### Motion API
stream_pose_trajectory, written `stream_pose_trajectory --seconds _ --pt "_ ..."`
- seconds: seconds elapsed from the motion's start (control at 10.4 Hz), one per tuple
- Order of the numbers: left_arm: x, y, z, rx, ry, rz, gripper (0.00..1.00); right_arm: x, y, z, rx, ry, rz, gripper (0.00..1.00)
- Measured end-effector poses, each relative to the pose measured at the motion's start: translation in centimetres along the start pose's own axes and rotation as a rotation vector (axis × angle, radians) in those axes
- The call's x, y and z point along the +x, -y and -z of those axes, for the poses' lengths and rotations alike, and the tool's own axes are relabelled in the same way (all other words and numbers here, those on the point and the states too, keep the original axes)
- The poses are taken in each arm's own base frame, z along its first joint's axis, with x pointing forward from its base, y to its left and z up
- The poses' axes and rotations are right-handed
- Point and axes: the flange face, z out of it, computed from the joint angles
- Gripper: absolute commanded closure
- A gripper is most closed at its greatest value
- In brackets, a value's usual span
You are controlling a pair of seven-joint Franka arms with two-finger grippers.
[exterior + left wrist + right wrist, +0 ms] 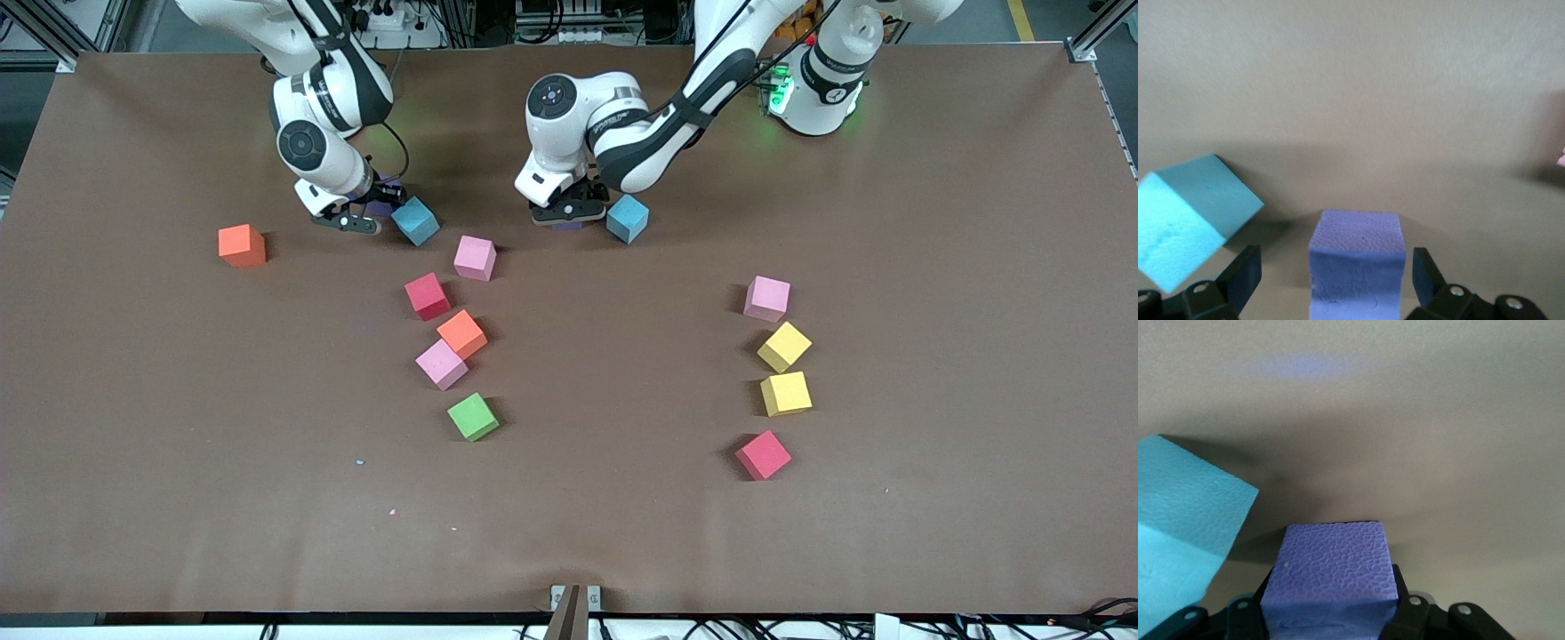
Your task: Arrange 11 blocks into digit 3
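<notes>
I see no digit formed yet; the blocks lie loose on the desk (pixel 933 222), cubes with no long axis. My left pincer (pixel 1331 283) stands spread around a purple cube (pixel 1357 257), fingers apart from its sides, beside a blue cube (pixel 1195 213) turned corner-on. My right pincer (pixel 1331 613) pinches another purple cube (pixel 1331 577) beside a second blue cube (pixel 1185 520).

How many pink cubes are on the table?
3: one just nearer the camera than the grippers, one touching an orange cube, one heading the row toward the left arm's end. None look hidden.
</notes>
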Motion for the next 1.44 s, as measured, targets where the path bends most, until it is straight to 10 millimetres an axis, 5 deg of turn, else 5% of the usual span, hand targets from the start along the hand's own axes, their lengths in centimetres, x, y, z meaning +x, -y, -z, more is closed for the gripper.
stream_pose_trajectory --seconds 0.39,0.58,0.96,1.16,1.44 --pt "3.5 4.1 5.1 -0.037 -0.007 0.163 0.00 -0.6 0.7 0.1 -0.019 0.029 0.052 0.42" --pt "5.9 8.0 6.6 -0.033 -0.011 0.264 0.00 -1.9 1.1 2.4 -0.038 0.106 0.185 0.54" --pt "5.5 12.2 3.0 0.017 0.092 0.437 0.00 -4.0 1.0 10.8 0.021 0.087 0.252 0.77" --pt "4.6 13.0 1.3 0.016 0.095 0.558 0.00 -3.8 2.0 12.2 0.133 0.050 0.204 0.91" --pt "4.4 13.0 0.8 -0.023 0.091 0.765 0.00 -4.3 5.8 13.7 0.226 0.006 -0.024 0.92"
